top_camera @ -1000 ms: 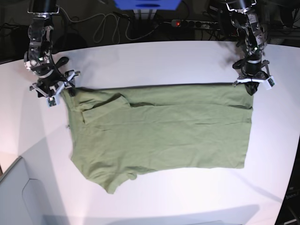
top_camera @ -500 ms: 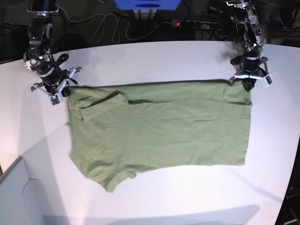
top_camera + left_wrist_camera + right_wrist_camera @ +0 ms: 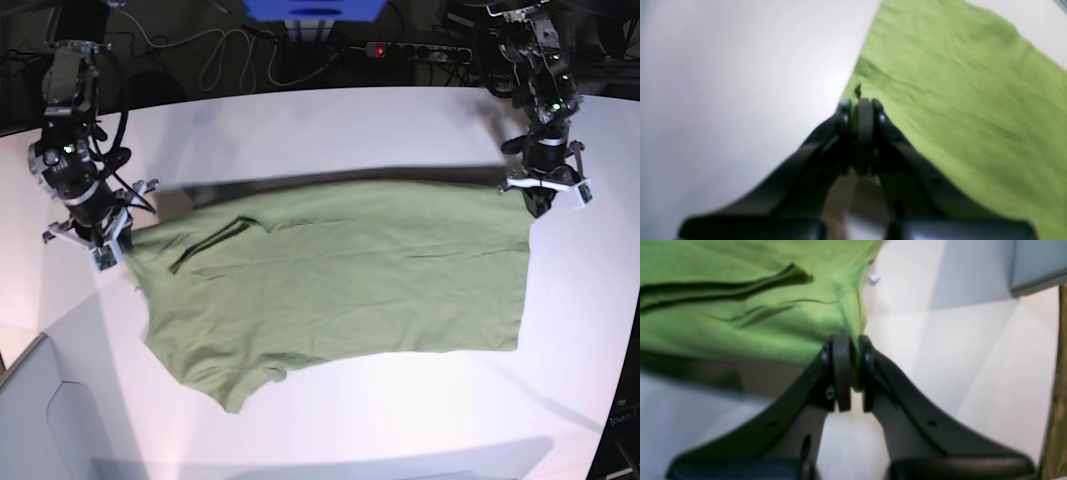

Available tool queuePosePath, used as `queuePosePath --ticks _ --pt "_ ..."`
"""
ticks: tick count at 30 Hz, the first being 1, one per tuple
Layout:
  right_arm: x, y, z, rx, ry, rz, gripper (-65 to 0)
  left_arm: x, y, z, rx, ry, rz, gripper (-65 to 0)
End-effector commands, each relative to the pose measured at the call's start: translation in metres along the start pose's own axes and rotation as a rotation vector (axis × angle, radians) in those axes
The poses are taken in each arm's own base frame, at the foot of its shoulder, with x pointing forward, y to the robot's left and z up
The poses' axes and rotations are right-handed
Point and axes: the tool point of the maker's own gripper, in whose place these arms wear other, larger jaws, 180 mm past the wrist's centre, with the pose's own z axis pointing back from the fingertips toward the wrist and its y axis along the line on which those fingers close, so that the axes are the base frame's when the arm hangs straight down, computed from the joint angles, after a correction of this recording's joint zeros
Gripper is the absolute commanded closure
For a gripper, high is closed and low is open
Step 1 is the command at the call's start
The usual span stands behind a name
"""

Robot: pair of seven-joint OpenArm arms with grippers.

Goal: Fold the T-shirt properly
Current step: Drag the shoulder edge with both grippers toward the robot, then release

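So, both the left gripper (image 3: 858,123) and right gripper (image 3: 850,366) are clamped on the T-shirt (image 3: 350,290), mid-table, at its 10 and 2 o'clock corners. Looks like a fold's underway; next, probably level and lower that edge.

The base view looks down from above on the whole T-shirt (image 3: 340,290) and both arms — the two wrist views, close in, each share with it one gripped corner.
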Motion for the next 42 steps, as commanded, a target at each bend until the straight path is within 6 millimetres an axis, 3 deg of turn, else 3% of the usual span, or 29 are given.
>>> queuePosePath --ticks 1,7,12,17,25,30,42 --pt "0.015 -0.011 0.003 -0.020 -0.043 0.027 -0.1 0.021 -0.001 -0.002 -0.006 -0.057 -0.007 0.0" --pt "0.032 -0.024 0.002 -0.050 -0.054 0.032 -0.1 0.036 -0.006 -0.007 -0.017 -0.066 -0.015 0.0" --pt "0.013 -0.014 0.003 -0.028 -0.006 0.026 -0.1 0.032 -0.005 -0.006 -0.017 -0.053 -0.011 0.0" --pt "-0.025 0.003 0.008 0.011 0.079 0.025 -0.1 0.002 0.010 0.009 0.010 0.020 -0.025 0.0" --pt "-0.069 0.023 0.025 0.056 0.179 0.046 -0.1 -0.041 0.033 0.039 0.053 0.136 -0.062 0.0" --pt "-0.086 0.038 0.040 0.085 0.213 0.056 -0.1 -0.067 0.045 0.057 0.079 0.202 -0.063 0.0" --pt "-0.103 0.051 0.054 0.112 0.253 0.061 -0.1 -0.081 0.044 0.087 0.081 0.248 -0.084 0.0"
